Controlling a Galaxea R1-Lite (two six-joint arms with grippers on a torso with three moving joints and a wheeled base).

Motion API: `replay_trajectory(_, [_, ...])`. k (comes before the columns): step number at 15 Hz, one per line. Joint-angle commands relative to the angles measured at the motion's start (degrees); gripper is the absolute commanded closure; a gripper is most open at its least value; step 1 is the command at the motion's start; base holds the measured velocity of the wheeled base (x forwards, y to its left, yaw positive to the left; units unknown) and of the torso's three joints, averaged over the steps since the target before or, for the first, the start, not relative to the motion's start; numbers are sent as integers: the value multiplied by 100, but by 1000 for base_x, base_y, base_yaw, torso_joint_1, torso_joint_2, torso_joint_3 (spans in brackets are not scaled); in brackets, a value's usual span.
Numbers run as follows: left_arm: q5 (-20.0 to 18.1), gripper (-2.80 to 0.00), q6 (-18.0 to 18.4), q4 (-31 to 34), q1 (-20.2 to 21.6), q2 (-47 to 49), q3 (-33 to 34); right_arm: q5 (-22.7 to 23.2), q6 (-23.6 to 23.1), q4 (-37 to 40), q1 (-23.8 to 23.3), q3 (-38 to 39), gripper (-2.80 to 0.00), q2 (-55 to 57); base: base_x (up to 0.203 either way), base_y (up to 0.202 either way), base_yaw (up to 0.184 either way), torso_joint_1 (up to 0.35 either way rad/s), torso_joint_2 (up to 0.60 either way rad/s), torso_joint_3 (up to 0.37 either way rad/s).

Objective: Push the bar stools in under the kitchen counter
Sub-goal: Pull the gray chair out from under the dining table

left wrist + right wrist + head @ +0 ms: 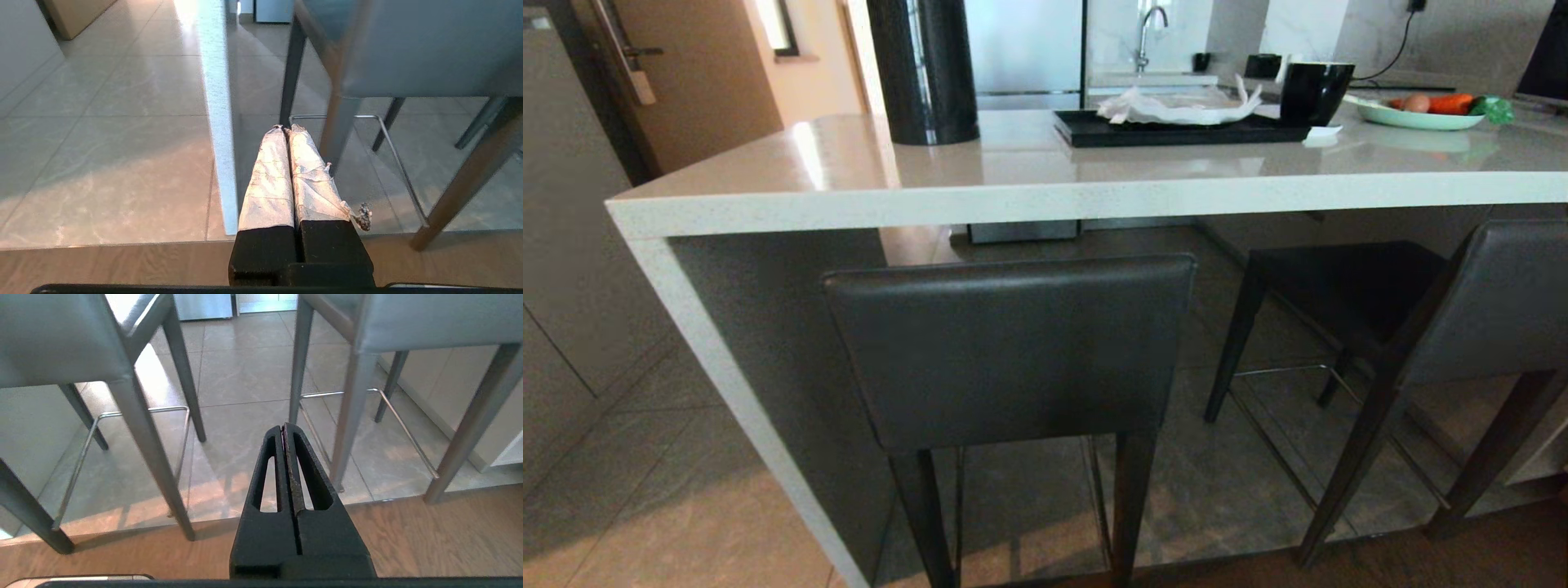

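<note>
Both grippers are clenched on nothing: the left gripper (284, 129), its fingers wrapped in pale tape, hangs low above the seam between wood floor (102, 265) and grey floor tiles (122, 122), beside the counter's white side panel (218, 122); the right gripper (284, 426), bare and black, hangs low between the two bar stools, touching neither. Neither arm shows in the head view.

The left bar stool (1013, 351) stands square to the kitchen counter (1045, 200), its dark backrest just outside the slab's front edge. The right bar stool (1462, 310) is turned at an angle, seat partly under the tabletop and backrest out.

On the tabletop, a black tray (1176, 131) holds crumpled white paper (1180, 106). Just beside the tray stands a black cup (1313, 91); its contents cannot be seen. A pale green plate (1417, 118) carries a carrot (1450, 103), something round and tan, and something green at its rim. A tall black cylinder (923, 69) stands nearer the left end.
</note>
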Motion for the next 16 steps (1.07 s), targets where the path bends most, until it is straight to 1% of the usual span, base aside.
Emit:
replay_trajectory(1, [-1,0,-3,-4,7,5,0,-1,-2,0,2,0,0,0,0,94,5,2,-2,2])
replay_trajectory(6, [-2,0,-3,-4,3,5,0,-1,-2,0,-3,0,0,0,12,0,0,0,1,1])
replay_trajectory(13, [-4,0,-3,-4,4,5,0,-1,-2,0,4,0,0,0,184,0,2,4,2,1])
replay_trajectory(16, [4,0,-3,-4,7,5,0,-1,-19,0,5,0,0,0,31,0,1,4,1,1])
